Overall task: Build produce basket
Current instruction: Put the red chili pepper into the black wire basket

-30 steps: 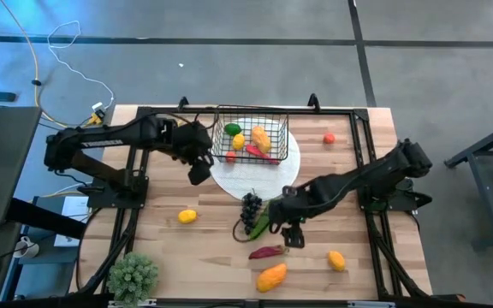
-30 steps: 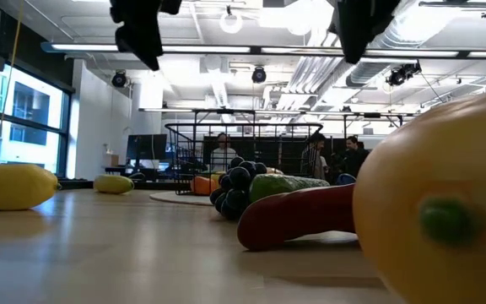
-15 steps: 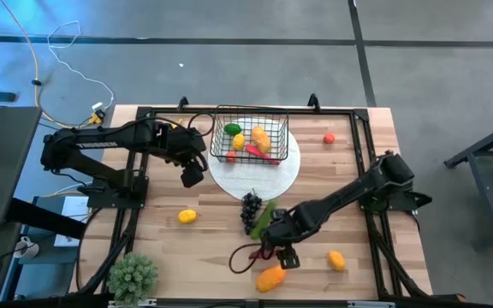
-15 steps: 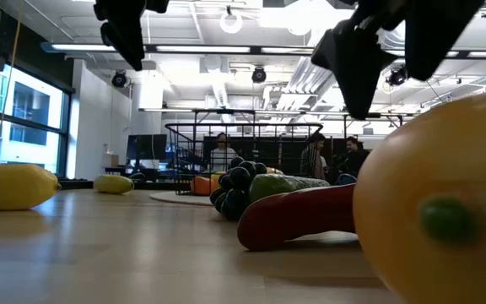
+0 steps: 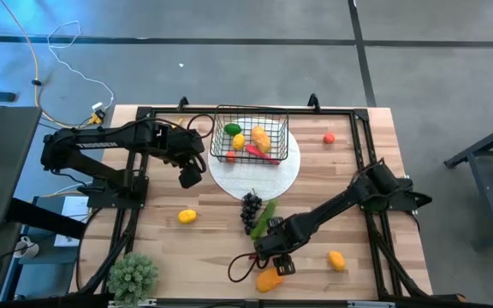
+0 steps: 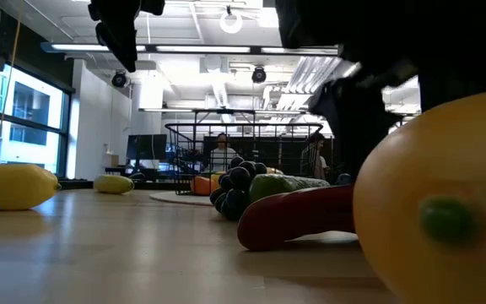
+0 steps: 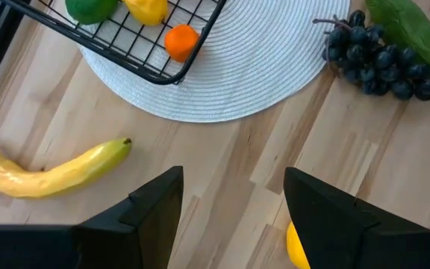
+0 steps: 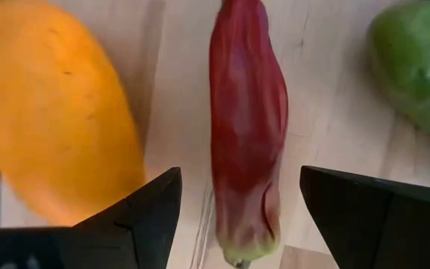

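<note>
The black wire basket (image 5: 251, 137) stands on a round white plate (image 5: 259, 175) and holds several toy fruits. My right gripper (image 5: 272, 257) is open and low over the red chilli (image 8: 248, 127), which lies flat on the wood between its two fingers without touching them. The orange mango (image 8: 58, 119) lies right beside it. Dark grapes (image 5: 250, 210) and the green cucumber (image 5: 266, 214) lie at the plate's near rim. My left gripper (image 5: 191, 175) hangs open above the table left of the plate, with a banana (image 7: 51, 168) on the wood beyond it.
A lemon (image 5: 187, 216) lies left of centre and another yellow-orange fruit (image 5: 336, 259) near the right front. A tomato (image 5: 329, 138) sits at the far right. A green potted plant (image 5: 133, 275) stands at the near left corner. Bare wood lies between lemon and chilli.
My right gripper has sunk and gone toward the table's near edge, from beside the grapes and cucumber to just over the red chilli next to the mango, staying open. The produce has not moved.
</note>
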